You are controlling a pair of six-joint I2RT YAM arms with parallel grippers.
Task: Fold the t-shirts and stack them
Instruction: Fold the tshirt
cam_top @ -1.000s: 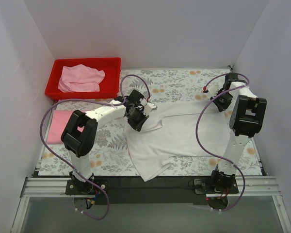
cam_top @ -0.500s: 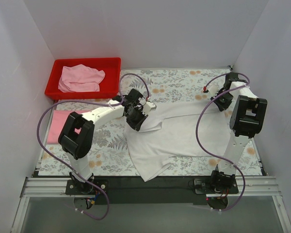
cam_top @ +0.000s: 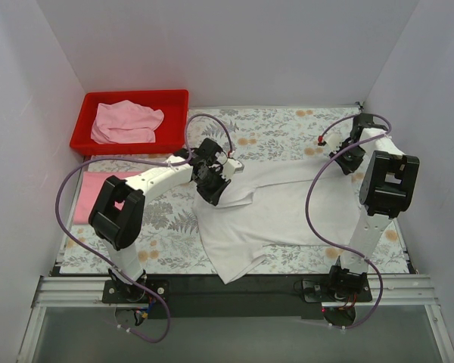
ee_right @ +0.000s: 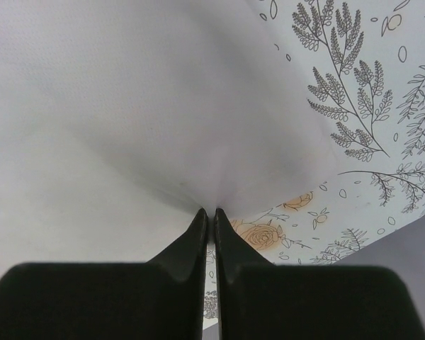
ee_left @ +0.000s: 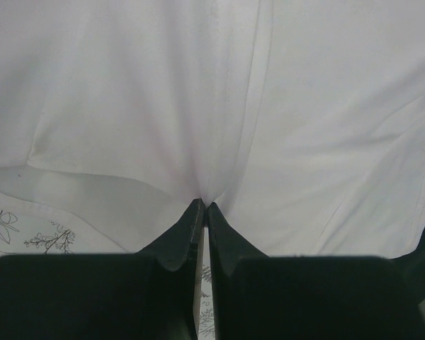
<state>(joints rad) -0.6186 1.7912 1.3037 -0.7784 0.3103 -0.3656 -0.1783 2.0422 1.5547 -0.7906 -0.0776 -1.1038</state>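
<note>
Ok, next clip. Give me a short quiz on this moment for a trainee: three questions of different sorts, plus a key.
1. True or false: the left hand and the right hand are both shut on the white t-shirt.
2. Multiple choice: what lies in the red bin? A) a crumpled pink t-shirt B) a white t-shirt C) a pair of socks
3. Short answer: on which side of the white t-shirt, the robot's left or right, does the flat pink garment lie?

Key: 1 true; 2 A; 3 left.
</note>
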